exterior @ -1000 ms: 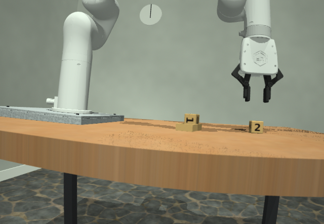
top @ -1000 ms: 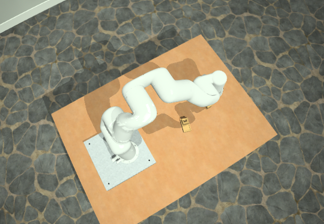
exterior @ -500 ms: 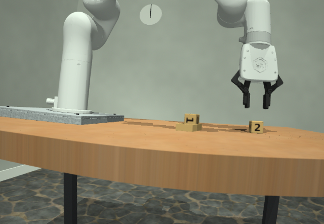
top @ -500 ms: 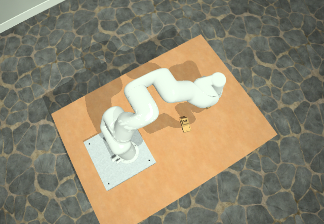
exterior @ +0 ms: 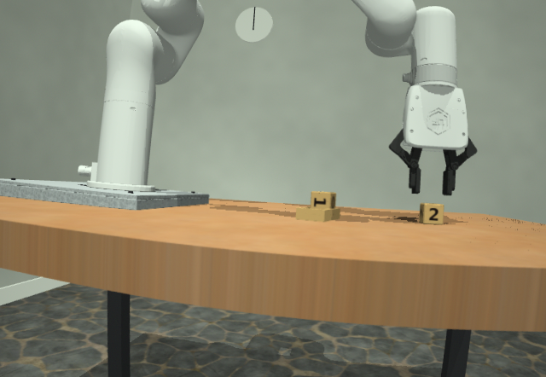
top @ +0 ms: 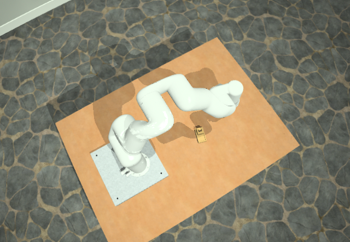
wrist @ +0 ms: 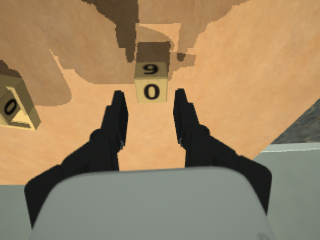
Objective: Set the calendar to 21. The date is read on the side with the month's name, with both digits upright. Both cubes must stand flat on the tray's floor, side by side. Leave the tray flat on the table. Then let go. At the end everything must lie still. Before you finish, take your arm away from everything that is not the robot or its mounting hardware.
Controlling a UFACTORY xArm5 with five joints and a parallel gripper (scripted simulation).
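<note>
My gripper is half open and empty, above a loose wooden cube. This cube stands flat on the table, with an upright 2 towards the exterior camera. In the wrist view it shows a 0 on top and a 6 or 9 on a side. The arm hides it in the top view. The wooden tray lies on the table nearer the arm's base. A second cube stands in one end, with a sideways 1 towards the exterior camera. No month name is readable.
The arm's base stands on a grey plate at one side of the wooden table. The tray lies between that plate and the loose cube. The arm reaches over the table.
</note>
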